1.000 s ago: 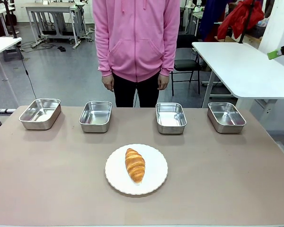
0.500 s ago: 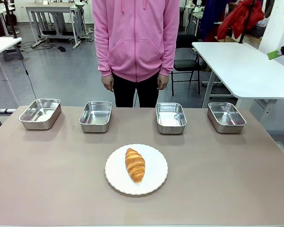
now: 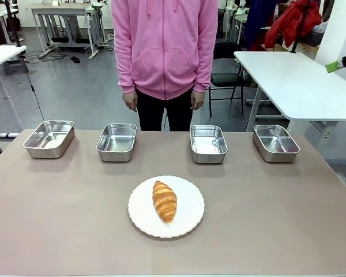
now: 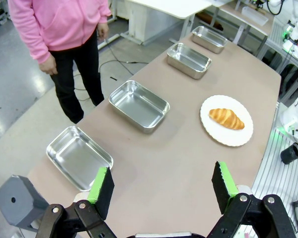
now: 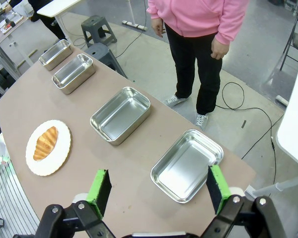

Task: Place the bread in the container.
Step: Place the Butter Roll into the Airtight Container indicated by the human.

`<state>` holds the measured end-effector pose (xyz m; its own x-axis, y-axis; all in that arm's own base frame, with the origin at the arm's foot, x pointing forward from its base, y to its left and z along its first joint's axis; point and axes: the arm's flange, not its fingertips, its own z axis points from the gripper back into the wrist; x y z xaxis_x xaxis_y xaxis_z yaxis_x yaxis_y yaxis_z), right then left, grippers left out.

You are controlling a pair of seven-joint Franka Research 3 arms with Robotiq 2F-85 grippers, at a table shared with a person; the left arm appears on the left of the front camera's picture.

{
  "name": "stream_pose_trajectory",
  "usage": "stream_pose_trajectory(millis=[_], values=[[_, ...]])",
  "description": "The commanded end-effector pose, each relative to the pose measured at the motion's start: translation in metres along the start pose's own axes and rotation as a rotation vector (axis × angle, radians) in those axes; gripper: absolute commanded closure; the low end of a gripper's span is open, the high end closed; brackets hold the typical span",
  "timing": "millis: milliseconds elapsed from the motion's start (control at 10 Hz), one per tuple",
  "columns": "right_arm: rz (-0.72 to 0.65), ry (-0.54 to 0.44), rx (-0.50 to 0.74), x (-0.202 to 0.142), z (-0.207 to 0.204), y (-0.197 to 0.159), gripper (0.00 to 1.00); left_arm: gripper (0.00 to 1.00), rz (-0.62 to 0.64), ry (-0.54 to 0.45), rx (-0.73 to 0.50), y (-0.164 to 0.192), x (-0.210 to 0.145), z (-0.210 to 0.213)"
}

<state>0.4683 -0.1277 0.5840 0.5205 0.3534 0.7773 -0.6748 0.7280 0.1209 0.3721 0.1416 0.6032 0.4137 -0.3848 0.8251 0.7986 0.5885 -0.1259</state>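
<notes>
**A:** Front view first. What's there, and why is it laid out like that?

**B:** 1 bread (image 3: 164,201) lies on 1 round white plate (image 3: 190,222) in the near middle of the table (image 3: 277,231). I judge it was put there so that either of my 2 arms can reach it. Beyond it 4 steel trays stand in 1 row along the far side: tray 1 (image 3: 48,137), tray 2 (image 3: 116,140), tray 3 (image 3: 208,142) and tray 4 (image 3: 275,141). All 4 are empty and spaced apart. 1 of them must be the container, but I cannot tell which. 1 person (image 3: 164,46) stands behind the row with both hands (image 3: 130,99) hanging down, pointing at nothing.

**A:** And the left wrist?

**B:** My left gripper (image 4: 161,166) hangs high over 1 end of the table. Its jaws are spread wide, with nothing between the 2 green pads (image 4: 99,181). The count is the same here: 4 trays, 1 plate, 1 bread, and the bread is well apart from me.

**A:** The right wrist?

**B:** My right gripper (image 5: 157,170) is also spread wide and empty, high over the other end. I count 4 trays again, and the bread is on its plate, far off.
</notes>
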Motion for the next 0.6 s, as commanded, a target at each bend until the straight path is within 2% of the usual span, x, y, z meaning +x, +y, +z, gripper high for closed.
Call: stream_pose_trajectory(millis=[0,500], values=[[0.003,-0.009,0.003,0.0008,-0.0001,0.0011,0.0,0.0,-0.001,-0.006,-0.009,-0.0001,0.0001,0.0016],[0.003,-0.009,0.003,0.0008,-0.0001,0.0011,0.0,0.0,-0.001,-0.006,-0.009,-0.0001,0.0001,0.0016]])
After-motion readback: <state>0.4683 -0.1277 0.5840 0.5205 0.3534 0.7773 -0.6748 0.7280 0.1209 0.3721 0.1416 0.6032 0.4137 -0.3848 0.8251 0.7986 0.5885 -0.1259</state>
